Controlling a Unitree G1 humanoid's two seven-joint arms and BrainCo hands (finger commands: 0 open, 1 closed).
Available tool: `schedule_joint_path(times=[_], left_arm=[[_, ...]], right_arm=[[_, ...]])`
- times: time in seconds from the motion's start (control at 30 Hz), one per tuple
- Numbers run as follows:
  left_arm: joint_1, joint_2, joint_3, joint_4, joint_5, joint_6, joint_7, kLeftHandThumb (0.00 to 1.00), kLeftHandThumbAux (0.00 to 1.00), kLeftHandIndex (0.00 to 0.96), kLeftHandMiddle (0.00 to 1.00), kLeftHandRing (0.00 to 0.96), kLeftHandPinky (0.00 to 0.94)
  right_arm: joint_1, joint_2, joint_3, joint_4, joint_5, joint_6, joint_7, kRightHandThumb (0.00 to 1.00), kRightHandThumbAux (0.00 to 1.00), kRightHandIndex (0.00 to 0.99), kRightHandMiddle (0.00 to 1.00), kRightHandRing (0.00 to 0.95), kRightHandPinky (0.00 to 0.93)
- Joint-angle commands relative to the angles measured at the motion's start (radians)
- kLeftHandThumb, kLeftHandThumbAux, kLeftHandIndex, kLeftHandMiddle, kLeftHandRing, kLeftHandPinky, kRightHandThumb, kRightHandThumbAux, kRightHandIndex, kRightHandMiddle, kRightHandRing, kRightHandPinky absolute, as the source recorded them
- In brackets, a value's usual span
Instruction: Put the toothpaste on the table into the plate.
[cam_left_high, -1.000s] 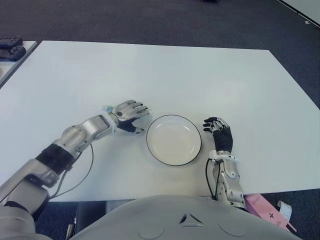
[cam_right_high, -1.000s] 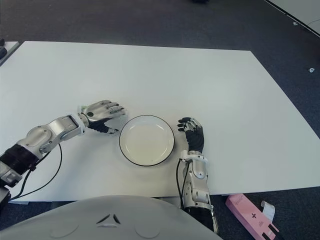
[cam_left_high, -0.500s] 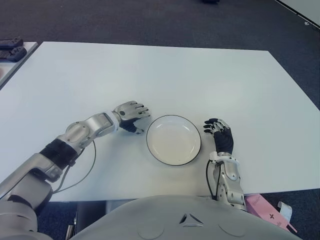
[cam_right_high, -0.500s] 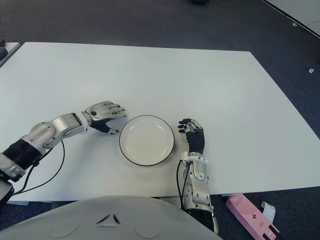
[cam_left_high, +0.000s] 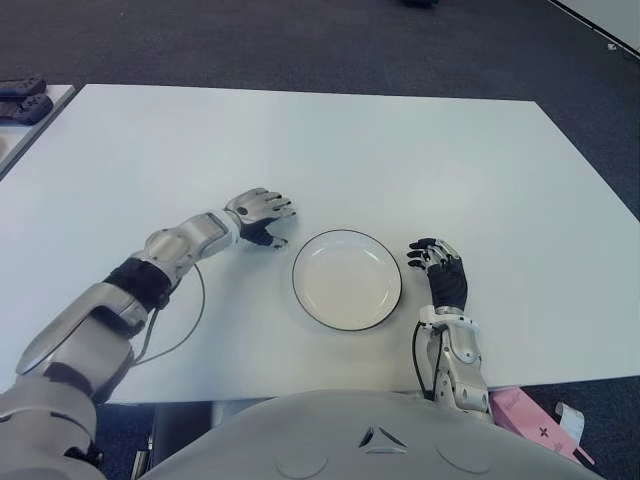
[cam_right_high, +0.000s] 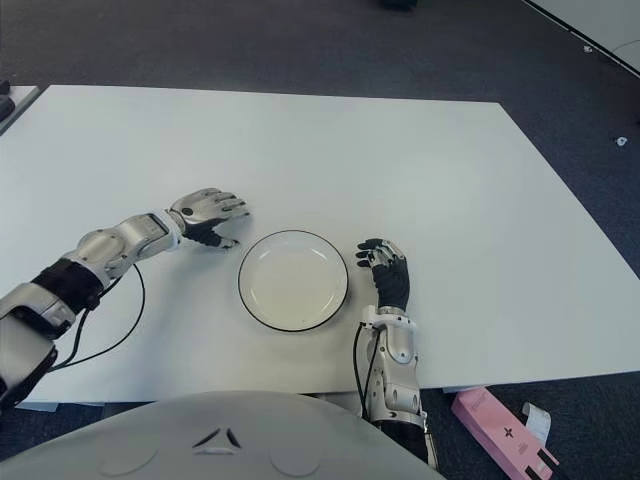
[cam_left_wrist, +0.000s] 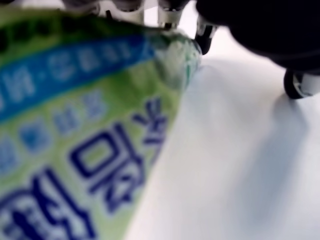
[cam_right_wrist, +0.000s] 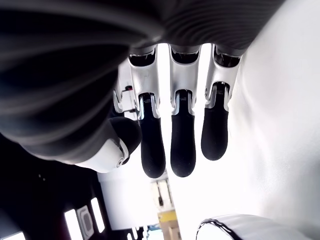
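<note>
One plate (cam_left_high: 347, 279) sits on the white table (cam_left_high: 330, 150) — round, pale inside with a thin dark rim, holding nothing. One toothpaste tube (cam_left_wrist: 75, 125) shows, and only in the left wrist view, where it fills much of the frame: a soft tube with a light green body, a blue band across it and dark blue lettering, its end lying on the tabletop under the fingertips (cam_left_wrist: 205, 42).

The left hand (cam_left_high: 261, 213) is palm-down on the table just to the left of the plate, apart from its rim. Its fingers are open over the tube, so the toothpaste is under that hand, to the plate's left and not in it. In the eye views the hand covers the tube completely. The fingers are spread, not closing on it.

The right hand (cam_left_high: 441, 272) shows just right of the plate, near the table's front edge — its dark fingers (cam_right_wrist: 182, 137) are partly curled, with nothing between them.

On the floor by the table's right front corner lies one pink box (cam_right_high: 500, 428).
</note>
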Motion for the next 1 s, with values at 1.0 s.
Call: schedule_joint_path(times=[1.0], left_arm=[[0.167,-0.15,0.17,0.447,-0.355,0.167,0.365,0.711,0.376,0.097,0.188,0.214,0.328]], right_arm=[[0.023,0.025,-0.024,0.036,0.018,0.044,0.002,0.708,0.723,0.427,0.487,0.494,0.502]])
